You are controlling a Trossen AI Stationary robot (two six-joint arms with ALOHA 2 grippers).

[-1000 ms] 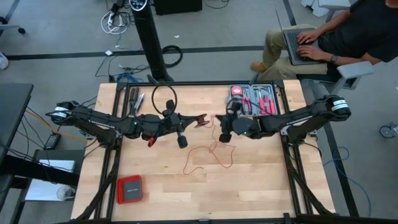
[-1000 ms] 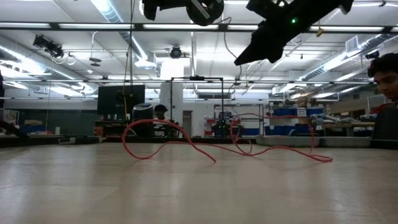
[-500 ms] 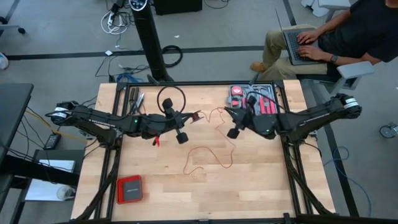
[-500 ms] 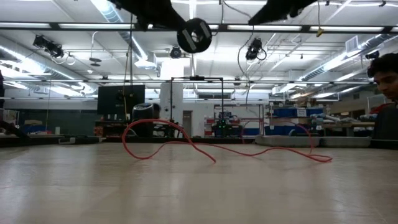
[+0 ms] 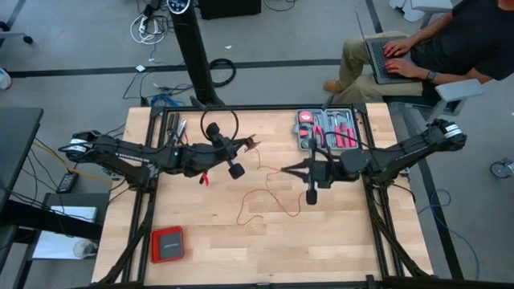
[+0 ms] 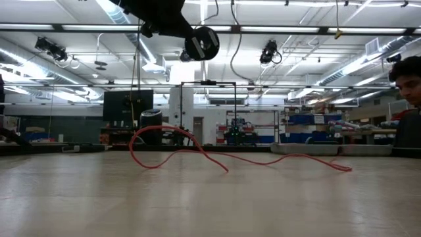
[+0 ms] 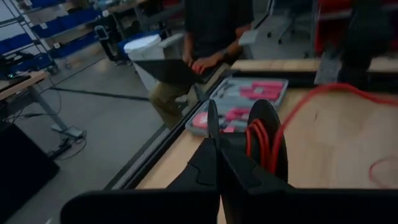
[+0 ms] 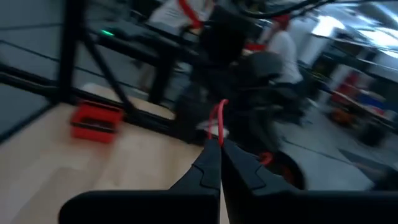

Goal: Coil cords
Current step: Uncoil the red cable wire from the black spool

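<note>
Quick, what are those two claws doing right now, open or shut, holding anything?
Left gripper: shut on a black spool with loops of the red cord.
Right gripper: shut, pinching the red cord.

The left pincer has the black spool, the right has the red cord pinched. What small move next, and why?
Probably carry the right pincer toward the left pincer to lay on another loop. The left one is shut on a black spool with a few red turns of cord, the right is shut on a strand farther along, and a long slack stretch lies uncoiled on the table.
</note>
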